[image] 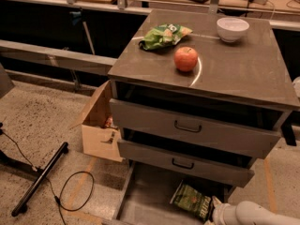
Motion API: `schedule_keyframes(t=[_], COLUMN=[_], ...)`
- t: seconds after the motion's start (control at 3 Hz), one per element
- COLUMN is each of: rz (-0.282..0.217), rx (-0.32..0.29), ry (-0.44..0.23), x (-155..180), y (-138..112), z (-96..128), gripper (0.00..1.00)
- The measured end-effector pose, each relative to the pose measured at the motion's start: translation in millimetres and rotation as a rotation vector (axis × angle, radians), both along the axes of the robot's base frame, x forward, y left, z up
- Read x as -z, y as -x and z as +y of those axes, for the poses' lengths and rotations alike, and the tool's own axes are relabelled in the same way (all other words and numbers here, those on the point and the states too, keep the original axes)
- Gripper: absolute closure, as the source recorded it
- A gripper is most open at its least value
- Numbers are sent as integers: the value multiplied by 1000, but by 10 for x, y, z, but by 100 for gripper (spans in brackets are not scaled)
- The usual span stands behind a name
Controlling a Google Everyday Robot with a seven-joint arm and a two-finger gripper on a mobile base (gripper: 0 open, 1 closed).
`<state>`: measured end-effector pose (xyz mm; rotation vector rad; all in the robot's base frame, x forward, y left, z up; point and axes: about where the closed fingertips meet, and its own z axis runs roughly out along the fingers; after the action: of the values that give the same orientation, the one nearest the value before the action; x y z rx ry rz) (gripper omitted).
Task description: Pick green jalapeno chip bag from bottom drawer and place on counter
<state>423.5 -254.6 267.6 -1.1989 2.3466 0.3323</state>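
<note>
The green jalapeno chip bag (191, 201), dark green with pale edges, lies flat on the grey floor of the open bottom drawer (143, 201), toward its right side. My gripper (212, 212) comes in low from the bottom right on a white arm (255, 214) and sits at the bag's right edge, touching or nearly touching it. The counter (234, 69) is the grey-brown cabinet top with a thin white arc.
On the counter are a red apple (186, 58), a lime-green bag (164, 34) and a white bowl (232, 28). The two upper drawers (187, 125) stand slightly open above the bag. A cardboard box (99, 125), a black stand leg (40, 179) and a cable loop (75, 191) are on the floor to the left.
</note>
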Motion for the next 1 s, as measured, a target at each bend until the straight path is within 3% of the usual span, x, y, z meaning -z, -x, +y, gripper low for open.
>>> schedule_keyframes(t=[0.33, 1.0], rz=[-10, -48], rx=[7, -19], ry=[-20, 1], x=[316, 931], y=[-193, -687], z=[78, 131], gripper=[0, 0])
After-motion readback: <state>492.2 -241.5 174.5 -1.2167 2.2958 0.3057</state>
